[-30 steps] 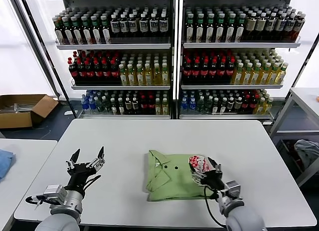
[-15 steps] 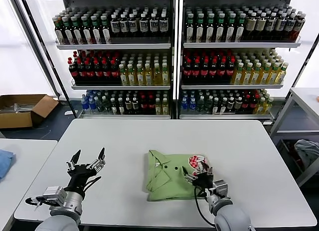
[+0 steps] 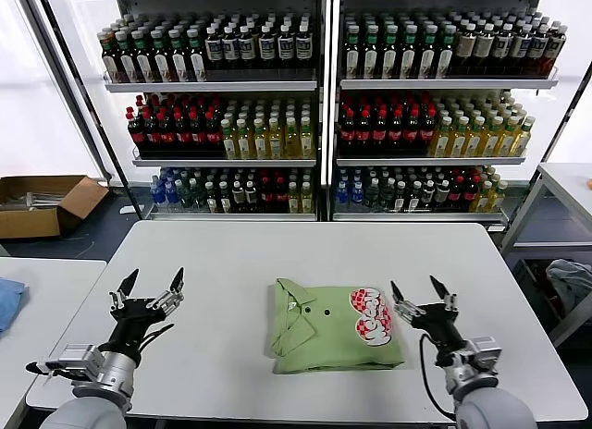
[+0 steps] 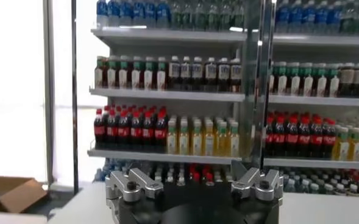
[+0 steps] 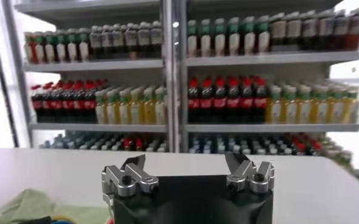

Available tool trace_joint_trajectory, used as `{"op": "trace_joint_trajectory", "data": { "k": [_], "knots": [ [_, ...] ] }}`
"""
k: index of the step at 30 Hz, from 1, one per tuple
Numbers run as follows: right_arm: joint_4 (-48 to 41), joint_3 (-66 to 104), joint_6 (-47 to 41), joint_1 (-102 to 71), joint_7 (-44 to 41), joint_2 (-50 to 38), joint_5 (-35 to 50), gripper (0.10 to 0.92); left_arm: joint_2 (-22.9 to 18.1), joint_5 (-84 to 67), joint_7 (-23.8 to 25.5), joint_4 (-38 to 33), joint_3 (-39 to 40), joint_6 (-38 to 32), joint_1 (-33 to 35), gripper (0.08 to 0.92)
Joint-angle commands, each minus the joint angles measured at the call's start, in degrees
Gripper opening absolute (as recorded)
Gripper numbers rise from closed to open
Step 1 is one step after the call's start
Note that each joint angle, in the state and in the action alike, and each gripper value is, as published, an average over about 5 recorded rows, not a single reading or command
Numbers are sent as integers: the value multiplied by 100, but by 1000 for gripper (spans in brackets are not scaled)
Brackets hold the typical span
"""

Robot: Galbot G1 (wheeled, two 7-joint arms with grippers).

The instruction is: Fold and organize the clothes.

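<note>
The light green polo shirt [image 3: 324,332] lies folded into a rectangle on the white table [image 3: 277,253], collar to the left, with its red-and-white logo [image 3: 372,316] facing up at the right end. My right gripper [image 3: 421,296] is open and empty, raised just right of the shirt and not touching it. My left gripper [image 3: 148,287] is open and empty above the table's left part, well away from the shirt. In the right wrist view a green corner of the shirt [image 5: 27,207] shows beside the open gripper [image 5: 188,167]. The left wrist view shows its open gripper [image 4: 191,179] facing the shelves.
Shelves of bottles [image 3: 314,105] stand behind the table. A second table [image 3: 37,300] at the left carries a blue cloth [image 3: 7,300]. A cardboard box [image 3: 42,202] sits on the floor at the far left. A grey-white cloth [image 3: 572,286] lies at the right.
My right gripper has let go of the shirt's right end with the logo, which now lies flat, and has drawn back to the right and up. My left gripper shifted slightly left.
</note>
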Motion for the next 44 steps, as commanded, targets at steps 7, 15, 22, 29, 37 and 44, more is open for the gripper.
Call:
{"op": "trace_joint_trajectory", "data": {
  "k": [7, 15, 22, 29, 37, 44],
  "knots": [
    [349, 2162, 517, -977, -587, 530, 137, 823, 184, -155, 761, 33, -757, -253, 78, 823],
    [363, 2218, 559, -1055, -555, 666, 59, 823, 46, -164, 839, -21, -739, -242, 73, 823],
    [335, 2326, 616, -1136, -489, 737, 35, 823, -82, -160, 956, -39, -794, -241, 102, 823],
    [366, 2486, 757, -1270, -578, 799, 37, 823, -98, -180, 1116, -25, -922, -245, 192, 823],
    [446, 2433, 853, -1349, -655, 970, -36, 823, -99, -265, 1226, -75, -1198, -237, 339, 823],
    [460, 2375, 865, -1349, -663, 998, -54, 823, -118, -279, 1235, -96, -1275, -246, 416, 823]
  ]
}}
